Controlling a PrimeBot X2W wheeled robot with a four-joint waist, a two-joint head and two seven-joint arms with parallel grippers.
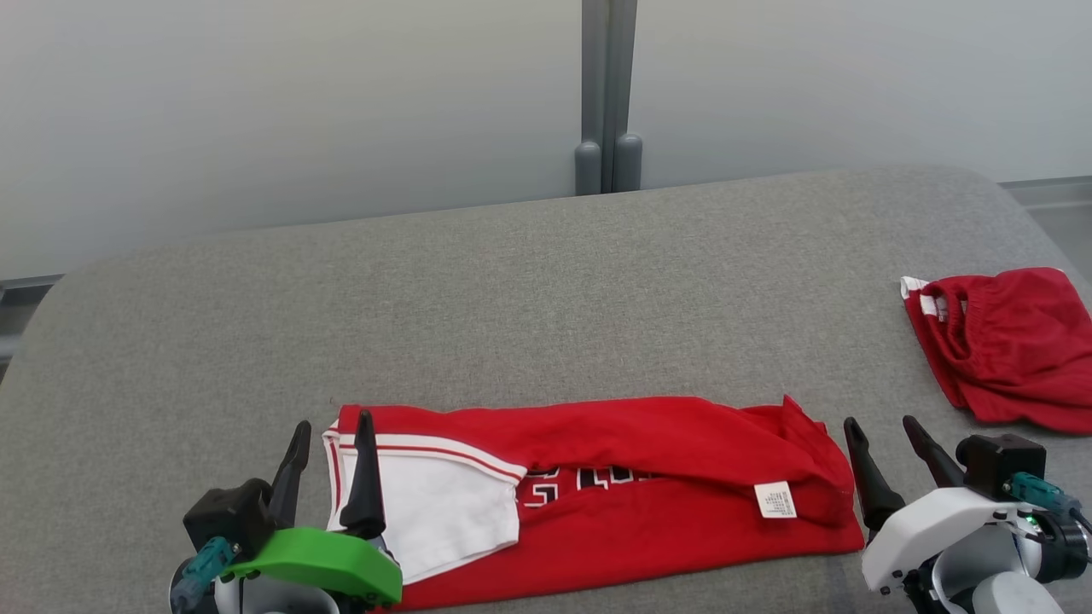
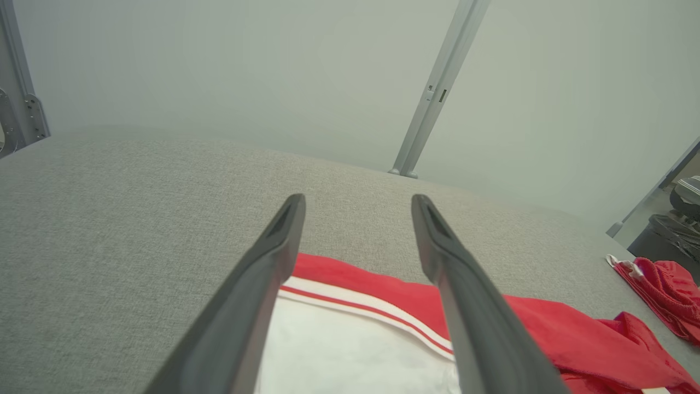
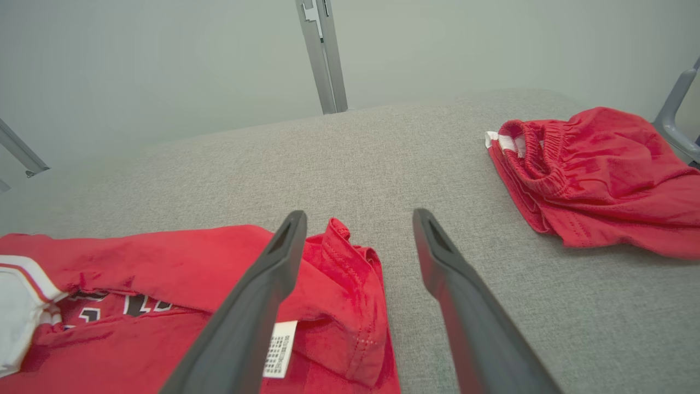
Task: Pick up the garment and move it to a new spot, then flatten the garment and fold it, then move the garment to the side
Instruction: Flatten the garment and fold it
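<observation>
A red garment [image 1: 631,477] with a white sleeve, black lettering and a white care label lies folded lengthwise along the near edge of the grey surface [image 1: 512,298]. My left gripper [image 1: 331,433] stands open over its left end, fingers above the white sleeve [image 2: 350,350]. At the garment's [image 3: 164,273] right end my right gripper [image 1: 884,429] is open too, its left finger over the red hem and its right finger over bare grey fabric. Neither holds anything.
A second red garment with an elastic waistband [image 1: 1007,341] lies crumpled at the right edge of the surface, also seen in the right wrist view as red shorts [image 3: 596,175]. A pale wall with a grey post [image 1: 607,94] stands behind.
</observation>
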